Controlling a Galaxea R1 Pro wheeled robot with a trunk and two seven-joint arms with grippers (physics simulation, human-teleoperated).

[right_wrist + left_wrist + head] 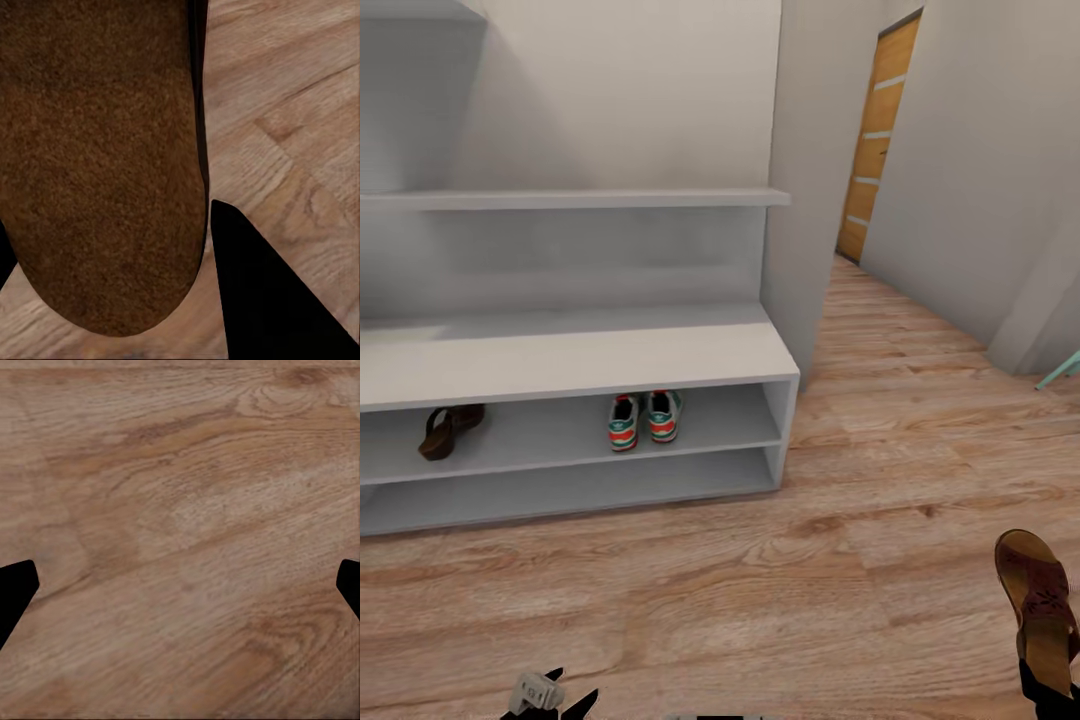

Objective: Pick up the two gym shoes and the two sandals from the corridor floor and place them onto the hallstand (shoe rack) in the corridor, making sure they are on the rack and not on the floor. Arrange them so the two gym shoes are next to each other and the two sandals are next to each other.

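The right gripper (1048,690) sits at the lower right edge of the head view, clamped on one brown sandal (1040,605), which it carries above the corridor floor (840,560); in the right wrist view the sandal's brown footbed lies pressed against one black finger (262,292). The left gripper (180,585) hangs low over bare planks with its jaws spread wide and nothing between them. On the hallstand (575,365), the upper of the two low open shelves holds the two gym shoes (644,418) side by side near the middle, heels outward, and the other sandal (448,430) lies tilted well to their left on the same shelf. A wooden door (875,140) stands at the corridor's far end.
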